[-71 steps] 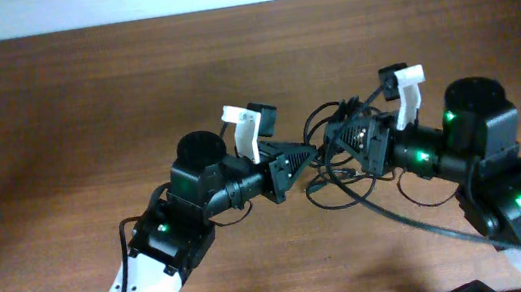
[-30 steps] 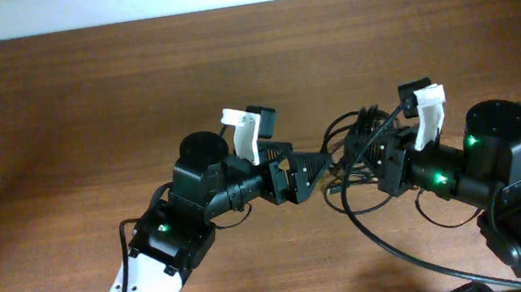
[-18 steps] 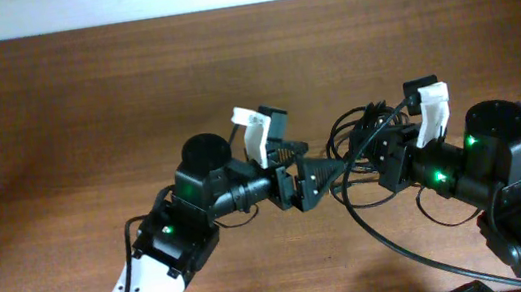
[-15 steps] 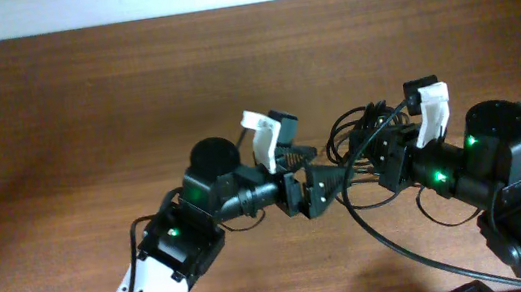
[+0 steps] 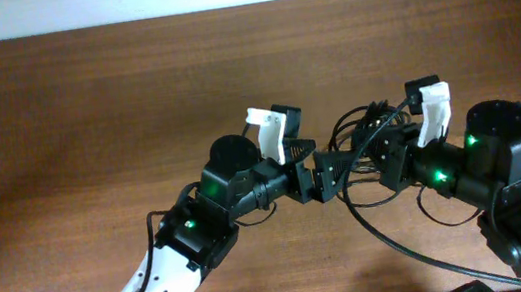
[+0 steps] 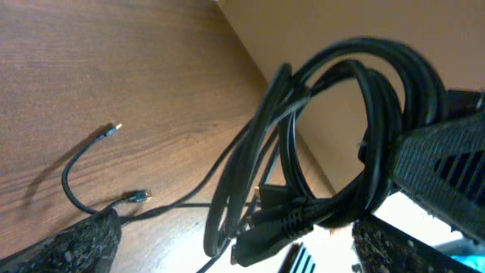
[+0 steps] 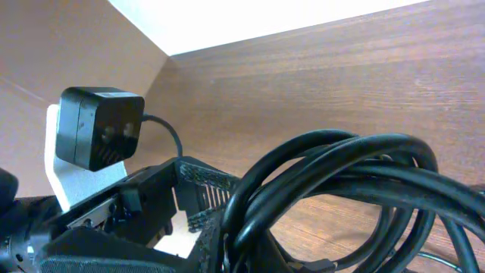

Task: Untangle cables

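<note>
**Right claw grips the knotted cables, left claw gapes beside them**

The cables hang as one bundle of black loops above the middle of the table, pinched in the right claw, whose jaws are clamped tight on them. The left claw faces the bundle from the other side with its jaws spread wide and nothing in them. In the left wrist view the loops fill the space just ahead of that gap; I cannot tell if a finger touches them. Below the bundle two loose ends trail onto the table, each ending in a small plug with a bright tip, lying apart from each other.
</note>
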Motion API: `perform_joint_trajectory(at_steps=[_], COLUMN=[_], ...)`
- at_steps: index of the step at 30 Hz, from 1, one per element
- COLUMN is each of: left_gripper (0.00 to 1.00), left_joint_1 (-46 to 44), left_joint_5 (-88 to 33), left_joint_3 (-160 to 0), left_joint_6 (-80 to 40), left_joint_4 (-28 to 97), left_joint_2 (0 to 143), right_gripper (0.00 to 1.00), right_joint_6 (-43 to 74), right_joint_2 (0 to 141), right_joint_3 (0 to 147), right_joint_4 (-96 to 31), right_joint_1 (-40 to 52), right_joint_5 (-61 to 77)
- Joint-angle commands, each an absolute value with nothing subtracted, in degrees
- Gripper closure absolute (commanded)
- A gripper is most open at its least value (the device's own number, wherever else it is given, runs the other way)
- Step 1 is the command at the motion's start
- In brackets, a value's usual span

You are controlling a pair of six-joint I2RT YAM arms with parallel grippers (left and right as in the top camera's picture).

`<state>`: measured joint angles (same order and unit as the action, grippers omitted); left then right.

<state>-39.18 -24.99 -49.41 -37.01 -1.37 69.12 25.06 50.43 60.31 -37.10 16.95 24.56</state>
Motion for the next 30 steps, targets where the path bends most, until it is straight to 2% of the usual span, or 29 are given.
perform_joint_trajectory(at_steps=[1,18,30], left_gripper=[0.01,0.01,0.01], left_joint_1=[-39.4,-39.4,-41.9], left_joint_5=[-24.3,-28.7,-23.9], left_joint_3=[-49.8,-49.8,-49.8], left_joint_6=[-38.4,-37.7,-37.7], left_joint_4=[-2.7,-2.7,-3.8], left_joint_2=[69.5,70.5,71.2], right_gripper=[0.96,0.96,0.96], right_joint_6=[24.2,24.3,24.3], right_joint_2=[49.6,49.6,49.6], right_joint_3=[61.0,61.0,61.0], right_joint_4=[-37.5,-37.5,-37.5], right_joint_1=[17.3,17.3,17.3], right_joint_5=[25.0,24.8,25.0])
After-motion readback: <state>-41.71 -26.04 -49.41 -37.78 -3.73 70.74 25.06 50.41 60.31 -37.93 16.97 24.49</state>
